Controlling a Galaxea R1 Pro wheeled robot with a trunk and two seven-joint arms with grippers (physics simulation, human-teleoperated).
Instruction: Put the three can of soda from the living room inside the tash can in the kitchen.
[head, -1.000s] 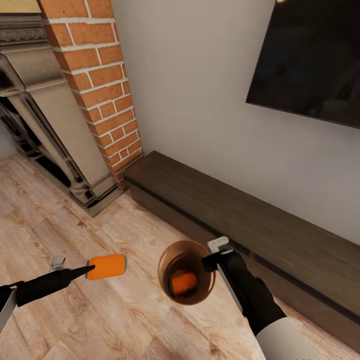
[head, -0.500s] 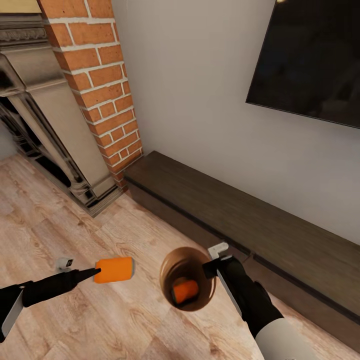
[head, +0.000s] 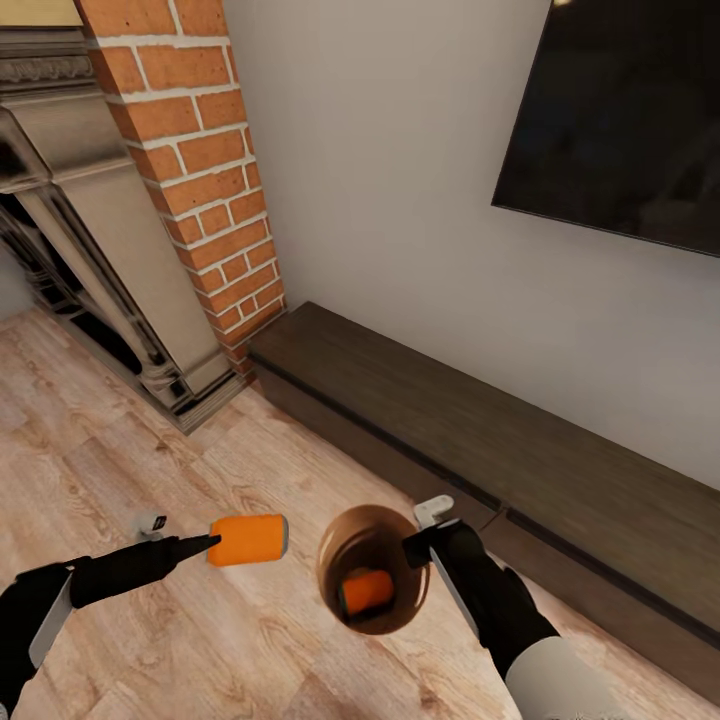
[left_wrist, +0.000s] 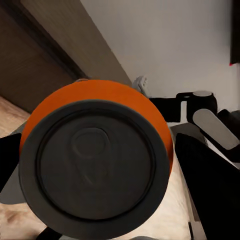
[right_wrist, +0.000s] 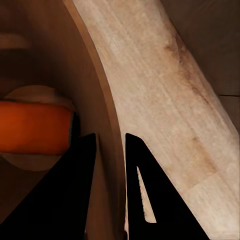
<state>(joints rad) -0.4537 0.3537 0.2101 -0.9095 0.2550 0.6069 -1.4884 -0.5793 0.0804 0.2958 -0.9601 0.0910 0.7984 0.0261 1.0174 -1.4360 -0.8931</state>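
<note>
A bright-orange soda can (head: 249, 539) with grey metal ends is held lying sideways by the left gripper (head: 205, 543), whose jaws are closed on it (its pull-tab end fills the left wrist view). A second can (head: 366, 591) lies inside the trash can (head: 340, 545), glossy copper-brown within. The trash can is gripped at its rim by the right gripper (head: 418, 540), with one jaw inside the wall and one outside. Beyond the trash can are seen a light wood floor (head: 120, 470), a low dark-wood cabinet (head: 480, 430), a brick fireplace (head: 200, 170) and a black TV (head: 620, 120). The held can is carried just beside the trash can, on the fireplace side.
</note>
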